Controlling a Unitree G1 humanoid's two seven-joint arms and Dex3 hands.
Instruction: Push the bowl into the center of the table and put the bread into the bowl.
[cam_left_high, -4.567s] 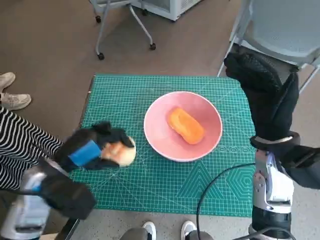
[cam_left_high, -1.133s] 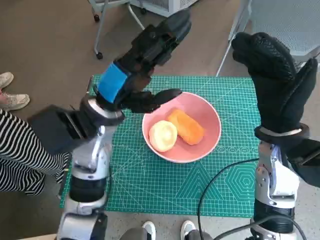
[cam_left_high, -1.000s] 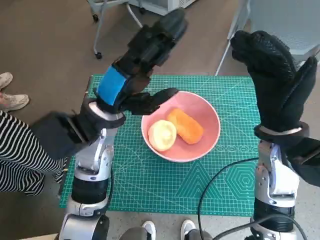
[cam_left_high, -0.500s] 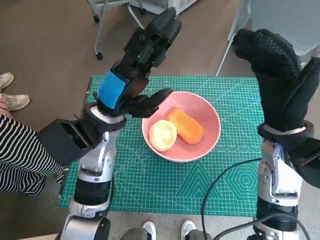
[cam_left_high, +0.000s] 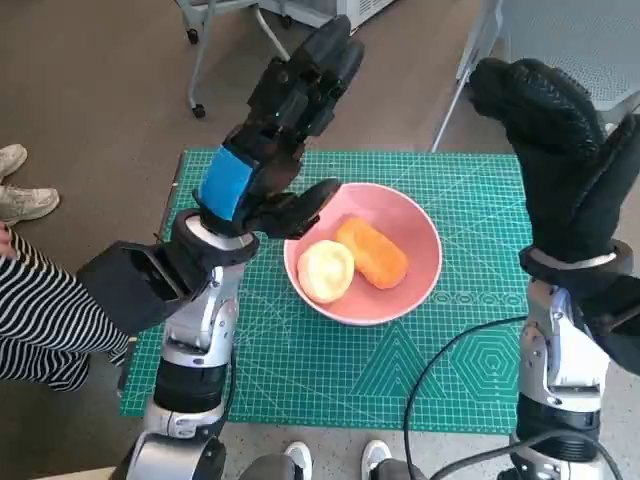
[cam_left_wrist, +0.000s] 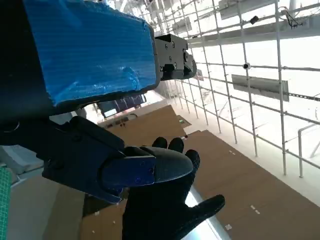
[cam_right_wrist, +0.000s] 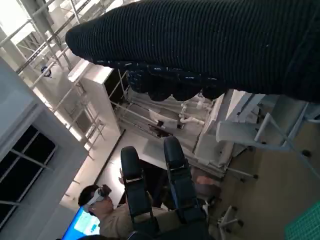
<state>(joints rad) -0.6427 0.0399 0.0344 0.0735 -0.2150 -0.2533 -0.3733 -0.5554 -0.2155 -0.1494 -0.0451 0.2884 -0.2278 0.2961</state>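
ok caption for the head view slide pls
Both hands, left hand and right hand, raised open above a pink bowl holding a round bread and an orange bread.

Lab (cutting mat (cam_left_high: 330, 350), headset-wearing person (cam_right_wrist: 107, 207))

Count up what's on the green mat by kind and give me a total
Bowls: 1, the pink bowl
Breads: 2, the pale round bun and the orange loaf, both inside that bowl
Total: 3
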